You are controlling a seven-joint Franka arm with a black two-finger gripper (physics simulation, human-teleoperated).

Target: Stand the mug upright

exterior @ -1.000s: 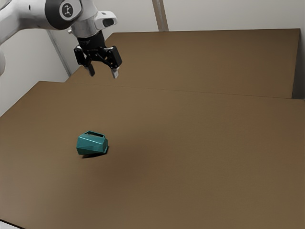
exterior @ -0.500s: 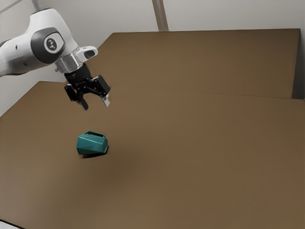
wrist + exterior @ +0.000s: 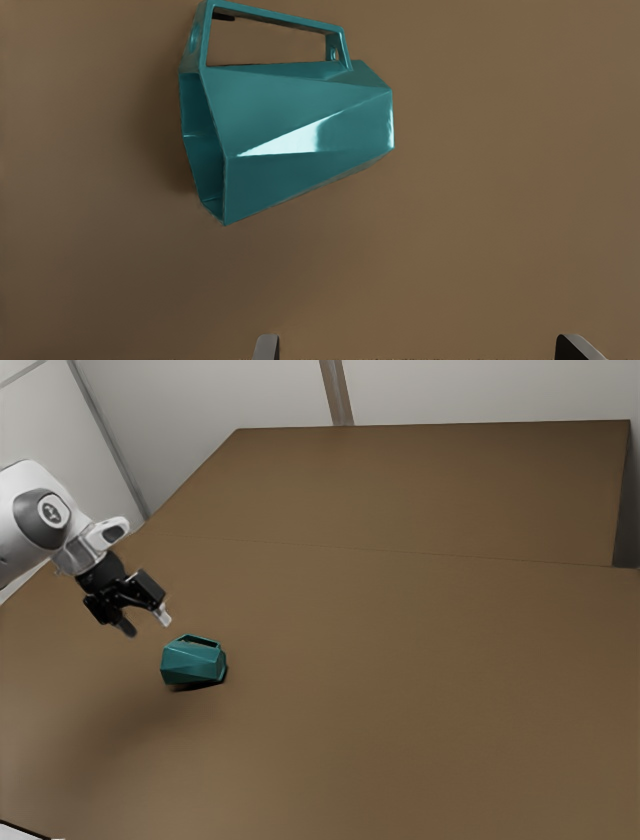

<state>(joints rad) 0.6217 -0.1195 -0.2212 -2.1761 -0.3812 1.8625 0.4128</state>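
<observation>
The mug (image 3: 193,662) is lying on its side on the table (image 3: 400,680), in the lower left of the exterior view's frame, so it is still needing to be righted. The claw (image 3: 147,625) is hanging near it, just toward the frame's upper left, released and grasping nothing, its 2 fingers (image 3: 266,348) standing wide apart. The task is, I judge, calling for a careful approach and grasp: good handling is meaning centring the 2 fingers across the body, keeping them clear of the handle (image 3: 280,16), and closing gently, since the slanting facets (they are narrowing toward the base (image 3: 392,120)) are likely inviting a slip. Once the hold is proving firm, lifting a little, turning the mouth upward and lowering the base flat before letting go is probably serving best; releasing at a tilt is risking another topple. As for the views, the wrist view is revealing the hollow mouth (image 3: 202,140) at the wide end and the inner walls, while the exterior view is leaving the mouth's direction hard to read; the exterior view is adding the arm (image 3: 30,520), reaching in from the frame's left, and the claw's slanted pose beside the mug.
</observation>
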